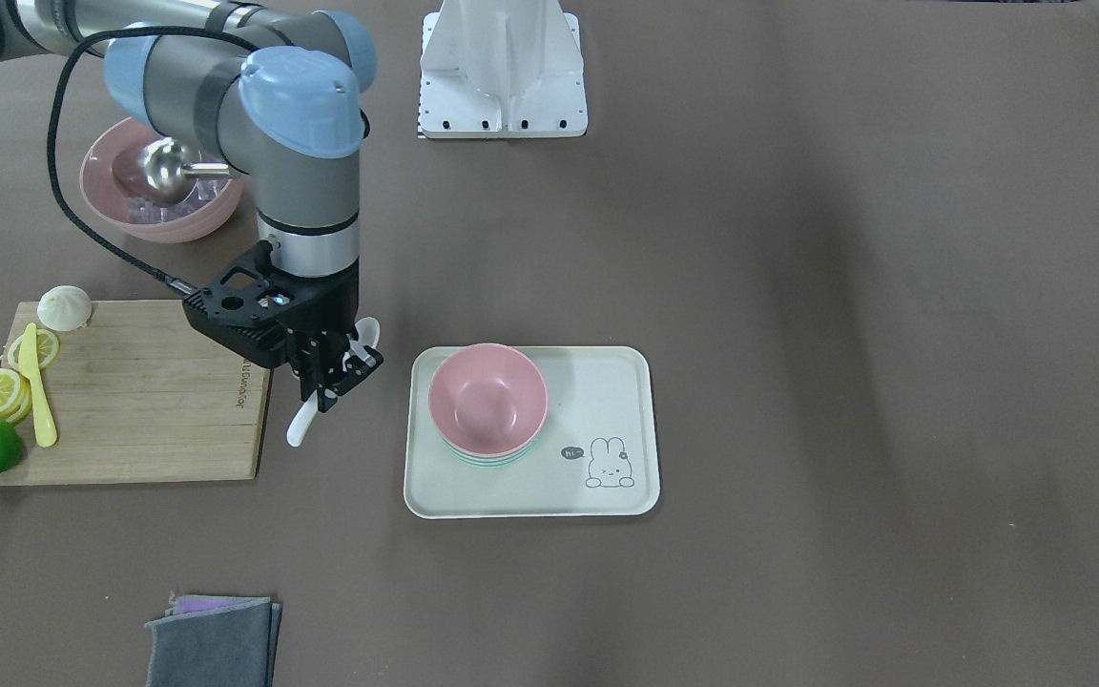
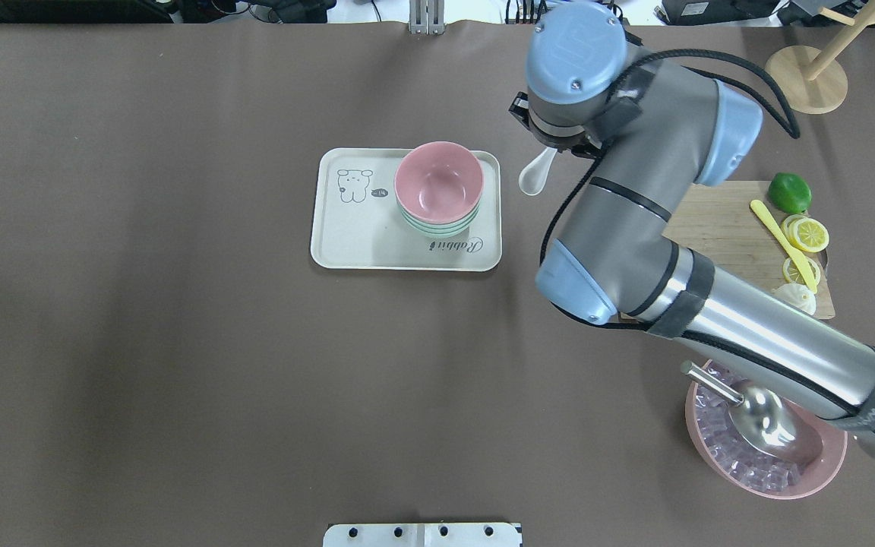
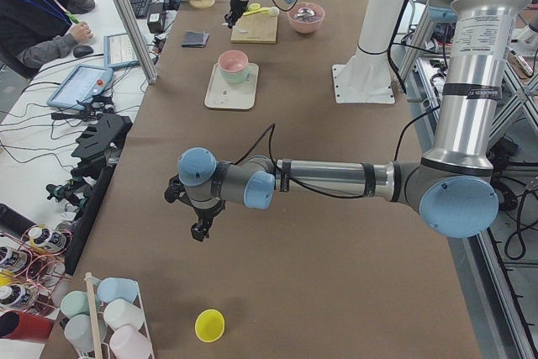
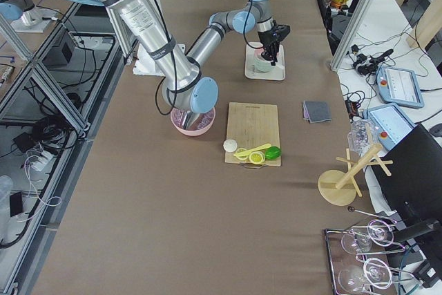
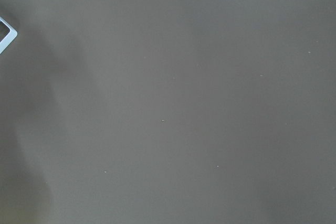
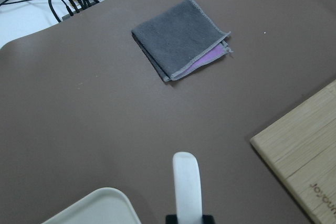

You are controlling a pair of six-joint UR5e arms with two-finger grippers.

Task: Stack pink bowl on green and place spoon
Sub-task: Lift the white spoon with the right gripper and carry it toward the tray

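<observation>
White spoon in pinch of R gripper, near tray; L gripper unclear.

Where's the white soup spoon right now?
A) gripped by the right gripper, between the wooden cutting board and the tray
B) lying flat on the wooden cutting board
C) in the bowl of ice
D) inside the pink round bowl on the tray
A: the right gripper has its fingers shut on the white soup spoon, between the wooden cutting board and the cream rectangular tray; the pink round bowl holds nothing.
</observation>
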